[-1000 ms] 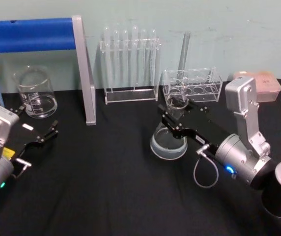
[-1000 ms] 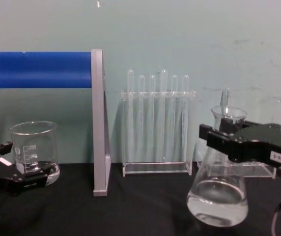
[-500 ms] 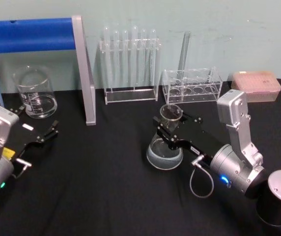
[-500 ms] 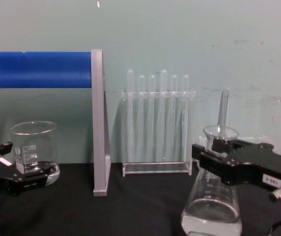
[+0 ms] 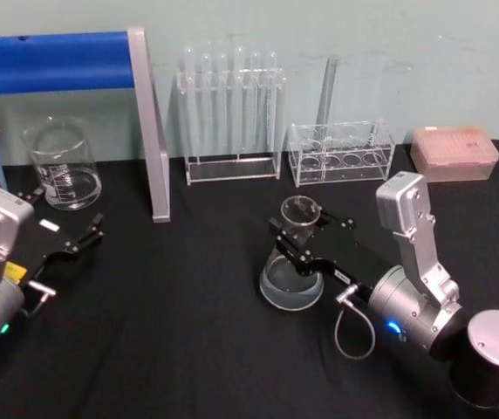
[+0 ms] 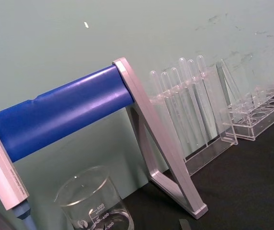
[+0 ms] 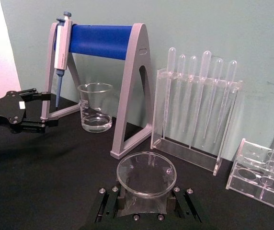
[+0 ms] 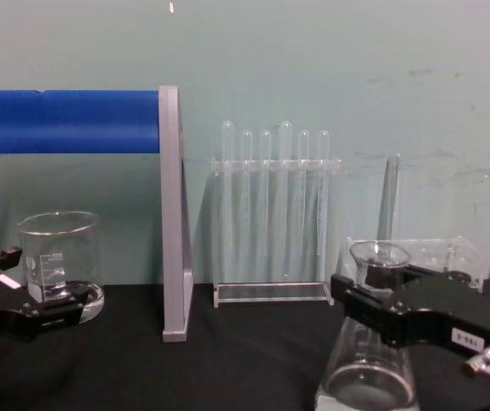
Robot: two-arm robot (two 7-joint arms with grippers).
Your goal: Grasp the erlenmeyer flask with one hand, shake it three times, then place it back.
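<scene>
The erlenmeyer flask (image 5: 290,278) is clear glass with a little clear liquid in its wide base, and it stands upright right of the black table's centre. My right gripper (image 5: 303,241) is shut on its neck just below the flared rim. The chest view shows the black fingers (image 8: 399,313) clamping the flask (image 8: 367,381), whose base is down at table level; whether it touches the table I cannot tell. From the right wrist, the flask's rim (image 7: 146,174) sits between the jaws. My left gripper (image 5: 64,218) rests open at the left, near the beaker.
A glass beaker (image 5: 62,166) stands at the back left beside the blue pipette stand (image 5: 58,61). A rack of test tubes (image 5: 232,113), a low clear rack (image 5: 341,153) and a pink box (image 5: 454,150) line the back. Bare black table lies in front.
My right gripper has carried the flask down and nearer to me, slightly leftward, from a raised position to table level. The left arm has not moved.
</scene>
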